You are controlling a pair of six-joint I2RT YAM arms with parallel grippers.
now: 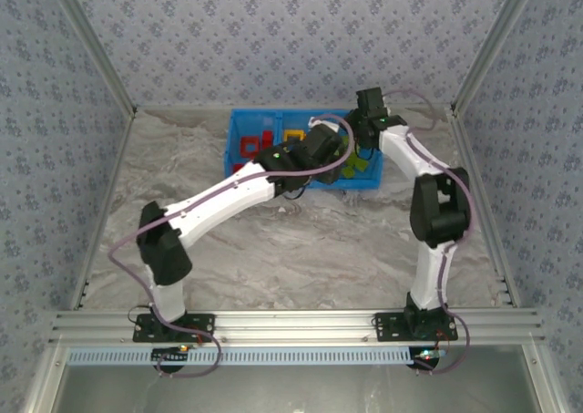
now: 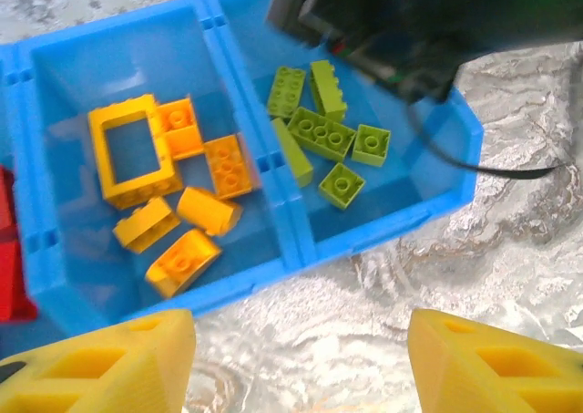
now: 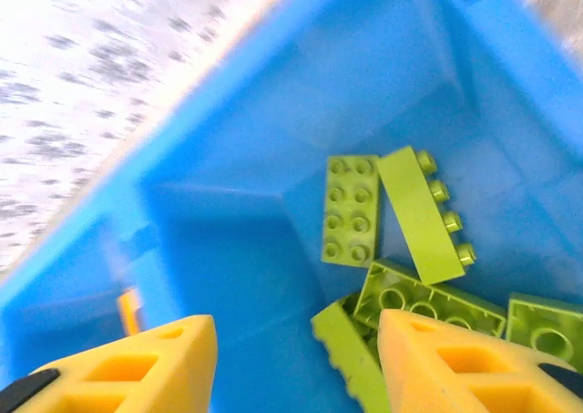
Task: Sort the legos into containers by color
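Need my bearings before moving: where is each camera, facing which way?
Top external: above, behind the bases, looking down; left arm, right arm over the blue tray.
Left wrist: looks down at orange-yellow bricks and lime green bricks; left gripper below.
Right wrist: over the green compartment; right gripper below.
Wrist views share the lime green bricks.

The tray point(image 2: 428, 171) is bright blue. It has lime green legos point(image 2: 321, 132), orange-yellow legos point(image 2: 228, 165) and red legos point(image 2: 11, 267). The counter point(image 2: 437, 276) is swirly grey and white. The walls point(image 1: 273, 39) have little flowers.
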